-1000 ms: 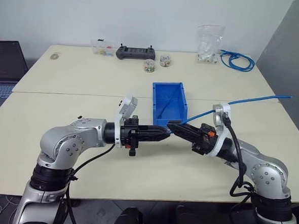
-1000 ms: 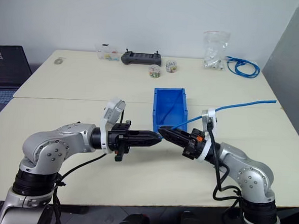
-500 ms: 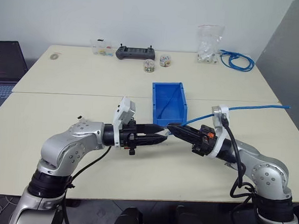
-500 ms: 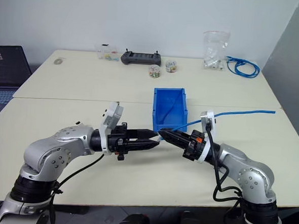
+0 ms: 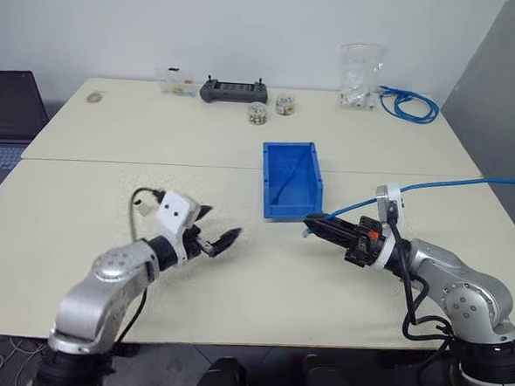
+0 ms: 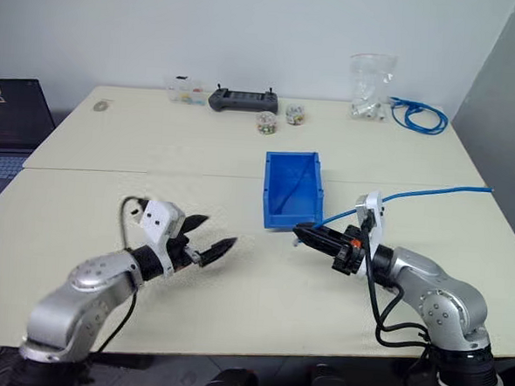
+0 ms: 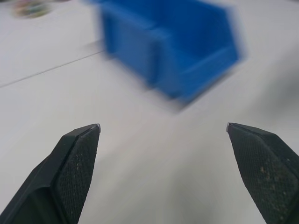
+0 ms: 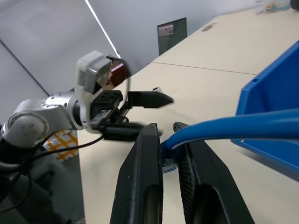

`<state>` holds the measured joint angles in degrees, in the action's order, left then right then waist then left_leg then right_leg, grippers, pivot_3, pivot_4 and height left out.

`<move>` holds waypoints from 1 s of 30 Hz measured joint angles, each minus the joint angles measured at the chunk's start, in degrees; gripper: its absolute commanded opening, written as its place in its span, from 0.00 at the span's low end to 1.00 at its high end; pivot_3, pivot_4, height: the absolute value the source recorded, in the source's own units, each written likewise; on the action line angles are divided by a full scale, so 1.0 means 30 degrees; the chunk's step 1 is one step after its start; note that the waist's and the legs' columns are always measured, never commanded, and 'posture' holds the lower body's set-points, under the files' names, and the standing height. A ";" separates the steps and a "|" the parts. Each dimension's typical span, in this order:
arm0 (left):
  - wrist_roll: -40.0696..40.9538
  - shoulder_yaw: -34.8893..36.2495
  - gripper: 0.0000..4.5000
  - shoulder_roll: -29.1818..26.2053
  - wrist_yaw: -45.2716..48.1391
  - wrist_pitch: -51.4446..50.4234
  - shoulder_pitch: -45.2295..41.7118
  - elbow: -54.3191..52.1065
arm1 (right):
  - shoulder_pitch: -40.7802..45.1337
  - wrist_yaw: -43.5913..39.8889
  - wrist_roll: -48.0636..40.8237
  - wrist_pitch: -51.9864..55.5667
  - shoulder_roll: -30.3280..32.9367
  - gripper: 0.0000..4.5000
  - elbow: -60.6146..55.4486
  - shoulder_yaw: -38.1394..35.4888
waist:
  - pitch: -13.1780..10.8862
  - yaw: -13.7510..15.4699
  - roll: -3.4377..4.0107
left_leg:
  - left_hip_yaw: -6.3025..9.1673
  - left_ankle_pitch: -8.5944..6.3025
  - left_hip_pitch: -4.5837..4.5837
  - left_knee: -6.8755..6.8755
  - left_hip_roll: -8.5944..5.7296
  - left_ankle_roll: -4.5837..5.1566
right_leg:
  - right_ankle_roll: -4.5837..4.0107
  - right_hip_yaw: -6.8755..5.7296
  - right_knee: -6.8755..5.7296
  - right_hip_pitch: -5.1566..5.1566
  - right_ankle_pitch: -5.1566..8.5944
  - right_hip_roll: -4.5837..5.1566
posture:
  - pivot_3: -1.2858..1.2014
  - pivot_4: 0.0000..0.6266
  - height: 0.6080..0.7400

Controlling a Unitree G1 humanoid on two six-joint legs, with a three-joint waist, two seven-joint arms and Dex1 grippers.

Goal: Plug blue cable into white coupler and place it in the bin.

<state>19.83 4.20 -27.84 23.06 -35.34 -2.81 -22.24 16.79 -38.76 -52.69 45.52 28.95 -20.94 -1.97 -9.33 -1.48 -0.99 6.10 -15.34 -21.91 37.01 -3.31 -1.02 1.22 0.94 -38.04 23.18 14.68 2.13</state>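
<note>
Two arms low over table | left tool (image 5: 218,240) spread wide | right tool (image 5: 312,223) level, clamping blue cable (image 5: 433,183)

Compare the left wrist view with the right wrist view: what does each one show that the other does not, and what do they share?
Left wrist view alone: the left gripper's own two fingertips standing wide apart, nothing between them.

Right wrist view alone: the right gripper shut on the blue cable, the left gripper seen from outside with its fingers open, and a laptop at the far table edge.

Both: the bin and the table.
</note>
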 measured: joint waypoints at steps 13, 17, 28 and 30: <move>-0.3454 0.2981 1.00 0.7574 -1.1015 -0.2552 -0.1348 0.1062 | 0.0302 -0.0415 0.0693 -0.0238 -0.0072 0.04 0.0460 0.0036 | 0.0007 0.0493 -0.0031 | -0.0008 0.0001 -0.0008 0.0021 -0.0017 -0.0002 | 0.0019 -0.0020 -0.0002 -0.0016 -0.0010 0.0000 | 0.52 0.24 1.00; -0.3578 0.4376 1.00 0.7685 -1.2333 -0.3194 -0.3721 0.2970 | 0.0320 -0.0428 0.0704 -0.0236 -0.0049 0.04 0.0502 0.0019 | 0.0013 0.0454 -0.0039 | -0.0028 0.0003 -0.0003 0.0016 -0.0017 -0.0008 | 0.0018 -0.0027 -0.0004 -0.0011 -0.0010 -0.0002 | 0.52 0.24 1.00; -0.3627 0.6228 1.00 0.7766 -1.3939 -0.4302 -0.6723 0.5154 | 0.0317 -0.0393 0.0690 -0.0201 0.0055 0.04 0.0500 -0.0032 | 0.0012 0.0476 -0.0073 | -0.0018 0.0044 -0.0012 0.0021 -0.0023 -0.0083 | 0.0023 -0.0018 0.0000 -0.0008 -0.0014 0.0002 | 0.52 0.24 1.00; -0.3647 0.6233 1.00 0.7859 -1.4133 -0.4322 -0.7003 0.5654 | 0.0317 -0.0379 0.0686 -0.0196 0.0052 0.04 0.0500 -0.0037 | 0.0012 0.0469 -0.0074 | -0.0019 0.0045 -0.0013 0.0022 -0.0022 -0.0084 | 0.0023 -0.0018 -0.0001 -0.0007 -0.0014 0.0002 | 0.52 0.24 1.00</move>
<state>8.89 22.90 -4.26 -19.34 -48.31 -23.82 -5.28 17.74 -39.89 -50.63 44.93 29.10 -19.45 -2.08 -9.30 -0.08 -1.21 6.05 -15.21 -21.95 37.08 -3.38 -1.27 1.29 0.89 -38.05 23.15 14.64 2.14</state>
